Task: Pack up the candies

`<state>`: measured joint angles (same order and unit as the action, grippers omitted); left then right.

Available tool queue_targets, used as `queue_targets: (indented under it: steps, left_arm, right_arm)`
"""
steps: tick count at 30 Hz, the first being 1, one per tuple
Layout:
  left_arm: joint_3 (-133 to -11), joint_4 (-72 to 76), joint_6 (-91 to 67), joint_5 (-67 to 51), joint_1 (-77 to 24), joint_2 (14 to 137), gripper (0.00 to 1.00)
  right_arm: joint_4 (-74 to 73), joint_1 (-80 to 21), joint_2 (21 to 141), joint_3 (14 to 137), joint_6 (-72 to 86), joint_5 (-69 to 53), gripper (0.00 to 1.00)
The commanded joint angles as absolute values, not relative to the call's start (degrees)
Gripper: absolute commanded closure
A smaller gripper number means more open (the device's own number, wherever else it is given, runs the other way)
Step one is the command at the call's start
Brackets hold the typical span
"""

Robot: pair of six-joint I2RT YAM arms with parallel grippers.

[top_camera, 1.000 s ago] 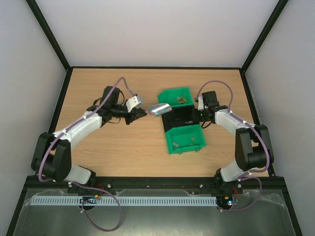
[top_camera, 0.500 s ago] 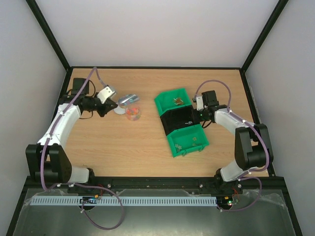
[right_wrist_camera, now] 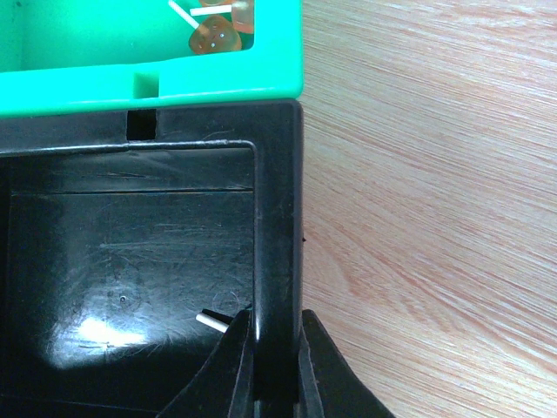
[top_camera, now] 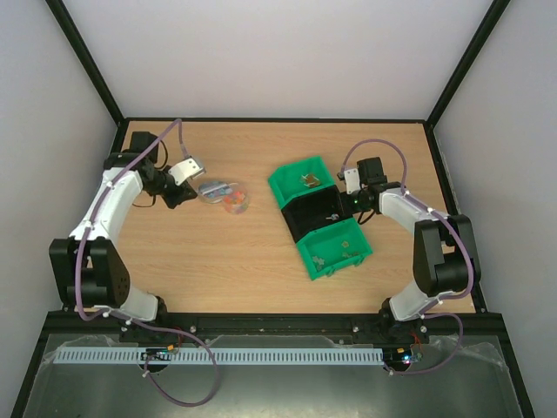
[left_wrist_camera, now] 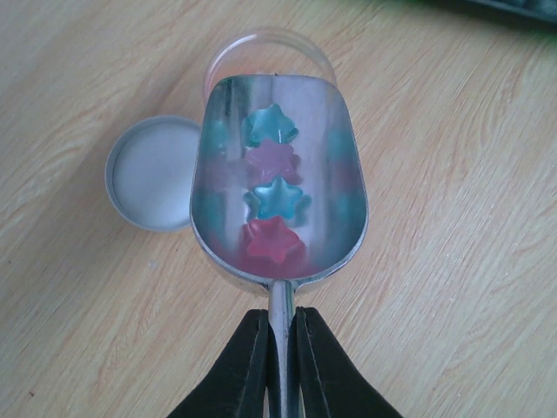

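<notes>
My left gripper (left_wrist_camera: 280, 348) is shut on the thin handle of a metal scoop (left_wrist_camera: 278, 183). Several star-shaped candies (left_wrist_camera: 270, 205), blue, pink and red, lie in its bowl. The scoop hovers over a clear round cup (left_wrist_camera: 270, 65) that holds more candies (top_camera: 233, 202), at the table's left. My right gripper (right_wrist_camera: 277, 348) is shut on the right wall of the black bin (right_wrist_camera: 130, 252). A green bin (right_wrist_camera: 157, 52) adjoins it, with orange candies (right_wrist_camera: 213, 37) inside. In the top view the left gripper (top_camera: 178, 187) and right gripper (top_camera: 352, 202) are far apart.
A round lid (left_wrist_camera: 152, 174) lies left of the cup. The black bin (top_camera: 319, 209) sits between two green bins (top_camera: 290, 177) (top_camera: 324, 264), in a slanted row right of centre; both hold a few candies. A white stick (right_wrist_camera: 213, 320) lies in the black bin.
My left arm has swung the scoop from the bins to the cup at the left. The row of bins has turned slightly. The right gripper stays on the black bin.
</notes>
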<state>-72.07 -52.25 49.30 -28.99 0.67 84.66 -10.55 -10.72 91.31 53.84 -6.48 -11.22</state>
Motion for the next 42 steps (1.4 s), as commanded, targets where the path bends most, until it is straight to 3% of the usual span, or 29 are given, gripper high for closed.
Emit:
queue_targets:
  steps: [1, 29, 42]
  left_arm:
    - [-75.20, -56.38, 51.00, -25.83, 0.11, 86.76, 0.98]
    - [-86.61, -62.54, 47.01, -10.00, -9.91, 94.36, 0.98]
    - [-110.71, -72.07, 31.89, -8.90, -28.54, 107.50, 0.98]
  right_arm:
    - [-14.09, -10.45, 92.06, 55.17, -9.78, -12.70, 0.99]
    - [-18.79, -10.20, 90.69, 53.84, -18.85, -15.34, 0.99]
    - [-19.72, -10.28, 89.91, 53.43, -19.50, -14.69, 0.99]
